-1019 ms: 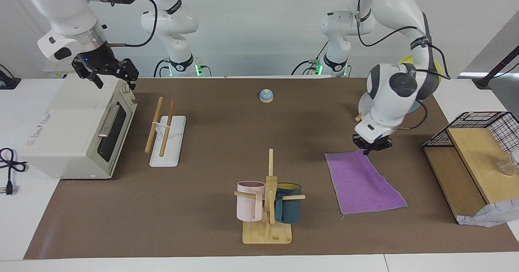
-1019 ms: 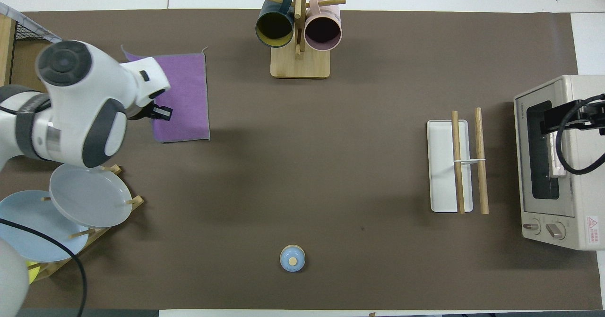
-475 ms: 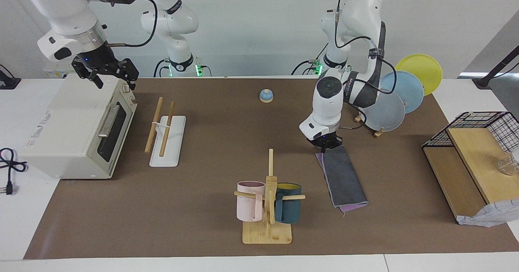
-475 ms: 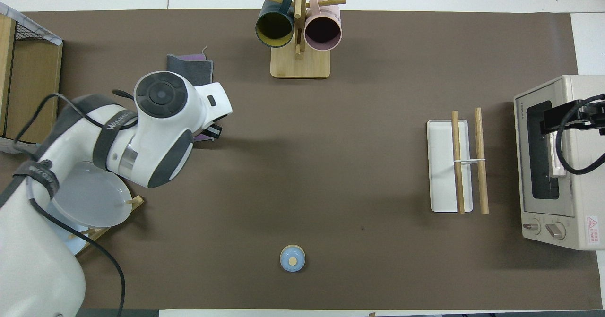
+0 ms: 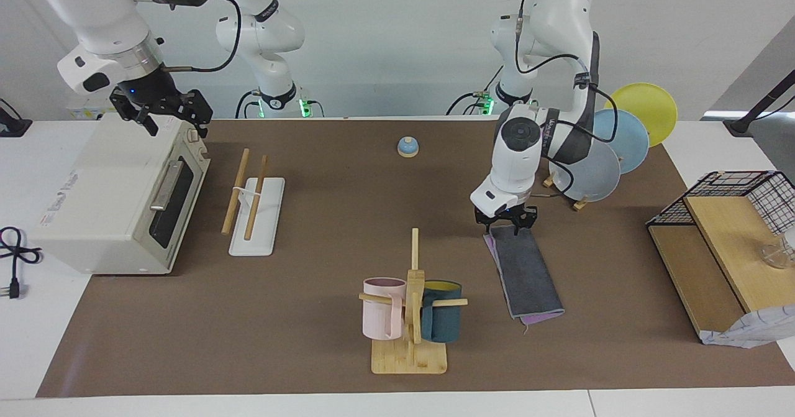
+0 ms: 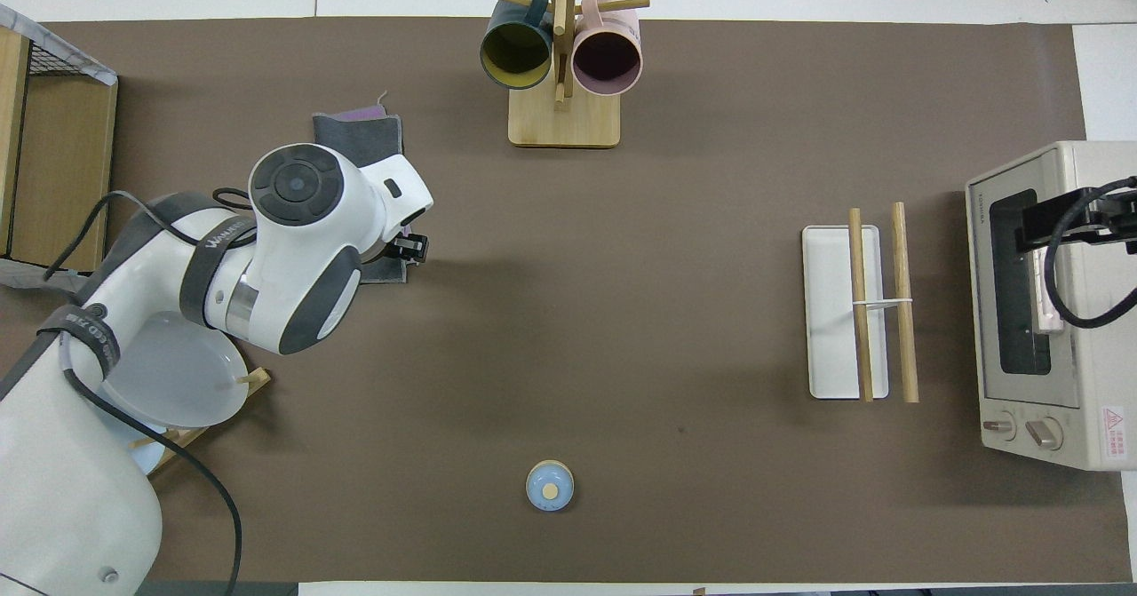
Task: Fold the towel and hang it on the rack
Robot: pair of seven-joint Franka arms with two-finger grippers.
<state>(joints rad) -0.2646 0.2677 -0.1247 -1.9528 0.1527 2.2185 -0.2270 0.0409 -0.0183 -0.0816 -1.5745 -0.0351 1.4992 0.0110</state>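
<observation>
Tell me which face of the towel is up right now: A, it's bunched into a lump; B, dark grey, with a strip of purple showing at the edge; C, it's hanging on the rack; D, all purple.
B: the towel lies flat and folded on the table, grey face up, purple peeking out along its edges; the left gripper hangs open over its end.

Both arms are glossy white, built of rounded segments with dark grey bands at the joints and round dark grey caps on the elbow housings. Black cables loop loosely along the outside of each arm, strapped on with dark bands that carry small white lettering. Each wrist ends in a silvery ring and a black hand with short black fingers. Green lights glow at both bases.
</observation>
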